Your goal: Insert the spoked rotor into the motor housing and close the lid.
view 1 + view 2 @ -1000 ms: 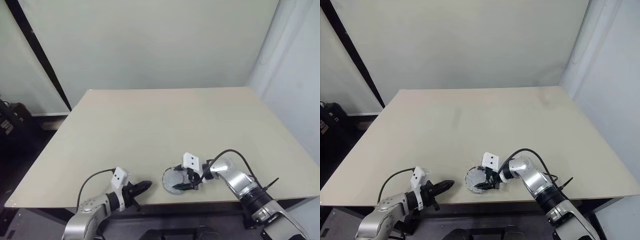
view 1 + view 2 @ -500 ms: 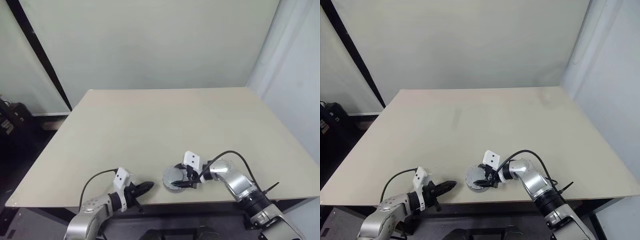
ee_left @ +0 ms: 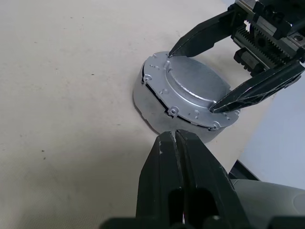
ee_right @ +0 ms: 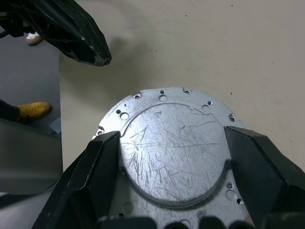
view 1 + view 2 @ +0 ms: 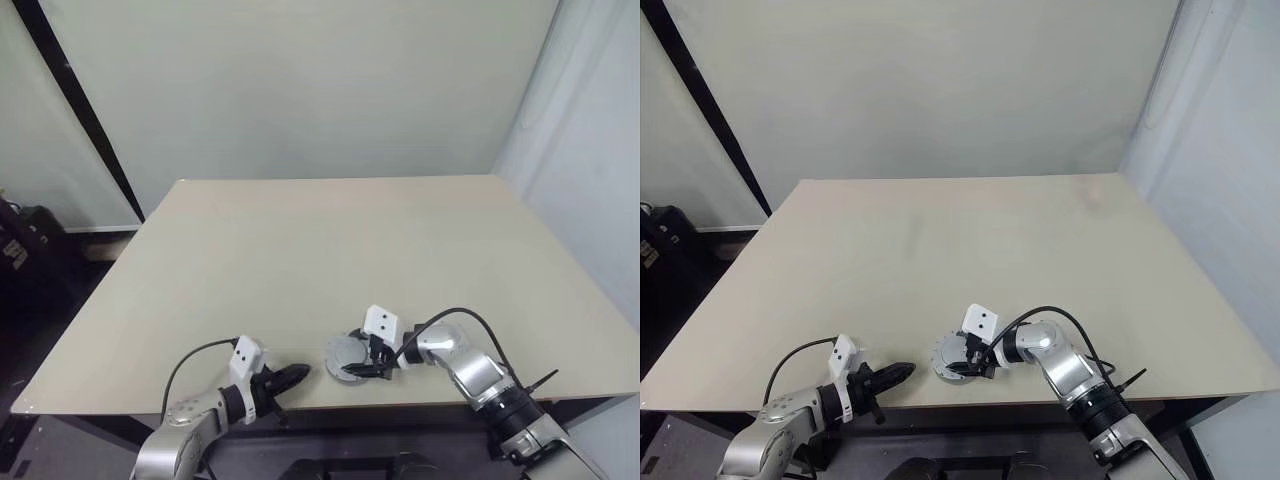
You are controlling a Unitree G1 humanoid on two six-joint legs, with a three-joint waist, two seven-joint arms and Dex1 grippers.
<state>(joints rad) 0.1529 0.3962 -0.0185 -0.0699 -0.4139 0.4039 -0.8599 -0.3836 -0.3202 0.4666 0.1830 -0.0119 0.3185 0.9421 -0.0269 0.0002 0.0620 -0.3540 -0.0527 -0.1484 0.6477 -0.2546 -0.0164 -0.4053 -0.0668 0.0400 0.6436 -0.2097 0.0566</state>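
The lid [image 3: 195, 83], a scratched grey metal disc with a raised round middle, lies on the round grey motor housing [image 3: 152, 107], with a thin gap showing along one side. My right gripper [image 3: 191, 81] is shut on the lid, one black fingertip against each side of its raised middle [image 4: 174, 143]. My left gripper [image 5: 300, 373] is shut and empty. It hovers just above the table just left of the housing, its tips [image 3: 170, 136] pointing at it. The spoked rotor is hidden.
The housing sits close to the front edge of the beige table [image 5: 330, 250], with wide bare tabletop behind it. A black post [image 5: 80, 110] leans at the far left. A yellowish shoe [image 4: 35, 109] shows on the floor past the table edge.
My right gripper has tipped slightly, and the lid in it has come down flatter onto the housing. The left gripper has moved slightly right, toward the housing.
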